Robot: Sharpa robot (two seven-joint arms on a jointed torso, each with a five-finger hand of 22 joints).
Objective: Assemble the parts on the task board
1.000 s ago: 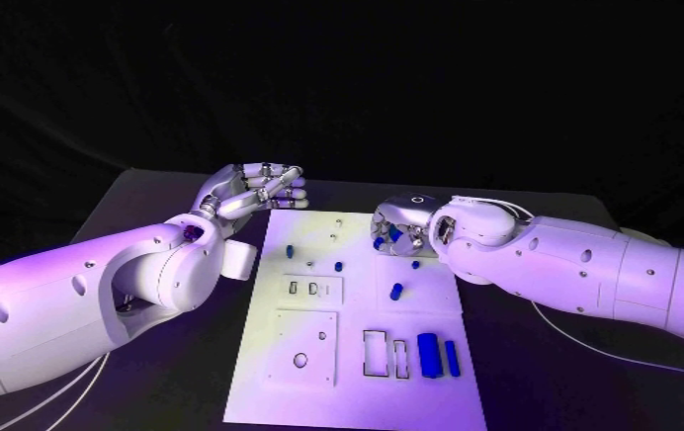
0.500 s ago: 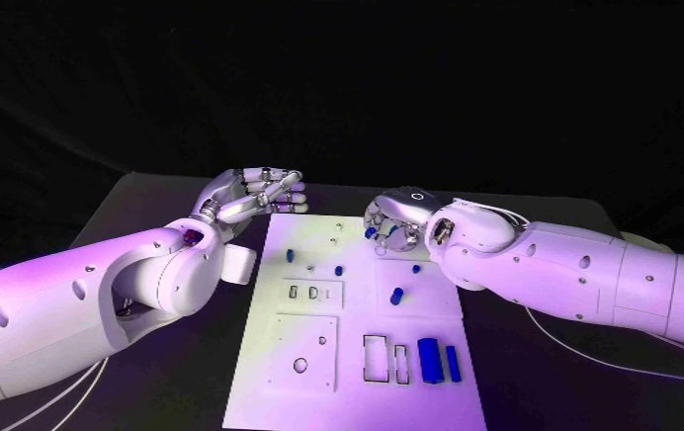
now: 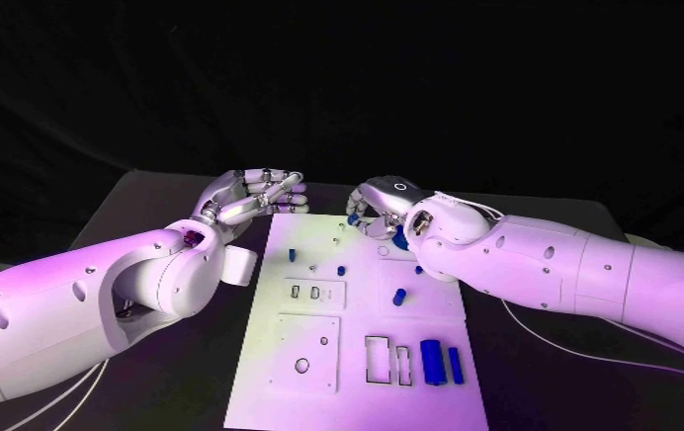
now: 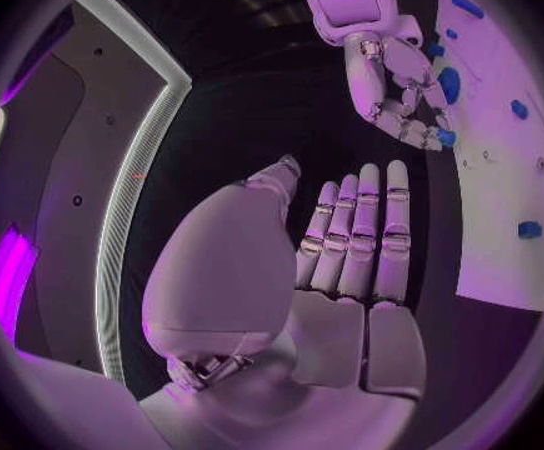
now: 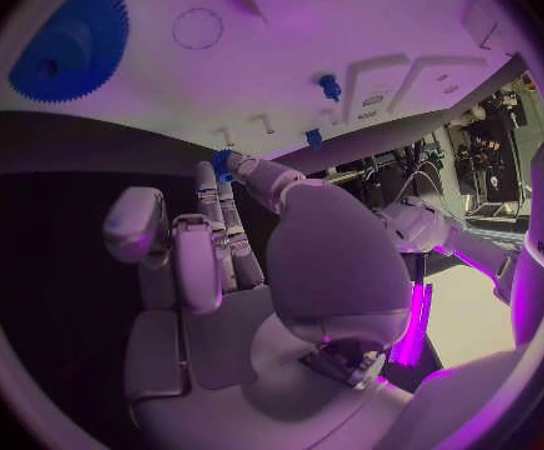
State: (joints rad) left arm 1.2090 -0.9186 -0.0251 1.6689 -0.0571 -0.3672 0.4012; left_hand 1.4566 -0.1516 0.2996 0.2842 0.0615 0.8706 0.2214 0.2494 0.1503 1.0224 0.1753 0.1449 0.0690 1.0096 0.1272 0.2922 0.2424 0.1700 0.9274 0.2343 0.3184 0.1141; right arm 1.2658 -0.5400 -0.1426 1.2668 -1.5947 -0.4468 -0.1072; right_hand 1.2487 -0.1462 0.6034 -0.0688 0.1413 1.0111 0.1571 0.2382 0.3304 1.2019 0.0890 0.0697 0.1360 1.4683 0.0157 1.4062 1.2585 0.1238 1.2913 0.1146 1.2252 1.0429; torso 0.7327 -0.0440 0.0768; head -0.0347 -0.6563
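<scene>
No text, label, brand, number or sign can be read in any view; the white rectangular task board (image 3: 364, 337) bears only outlined recesses and small holes, with no lettering that can be made out; the small marks beside its slots in the right wrist view are too blurred to read.
</scene>
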